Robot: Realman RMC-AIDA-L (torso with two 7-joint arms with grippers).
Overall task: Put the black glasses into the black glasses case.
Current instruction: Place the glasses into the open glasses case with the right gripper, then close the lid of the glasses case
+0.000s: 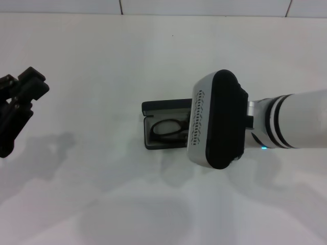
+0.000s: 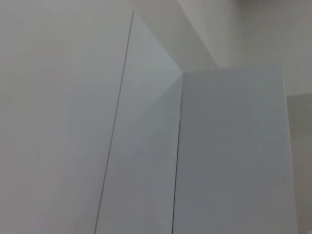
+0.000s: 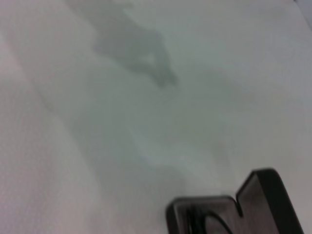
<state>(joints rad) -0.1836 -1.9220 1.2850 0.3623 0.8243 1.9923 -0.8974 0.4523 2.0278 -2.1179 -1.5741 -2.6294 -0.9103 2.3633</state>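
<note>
The black glasses case (image 1: 162,108) lies open at the middle of the white table, its lid standing along the far side. The black glasses (image 1: 166,128) lie folded inside it on the lining. My right arm reaches in from the right, and its white and black wrist housing (image 1: 217,120) hangs over the right end of the case, hiding that end and the gripper beneath it. The right wrist view shows a corner of the open case (image 3: 229,214) and its raised lid (image 3: 273,195). My left gripper (image 1: 20,109) is held above the table at the far left, away from the case.
The white table (image 1: 102,61) spreads around the case, with a tiled wall at its far edge. The left wrist view shows only pale wall panels (image 2: 146,146). The arms cast shadows on the table near the front.
</note>
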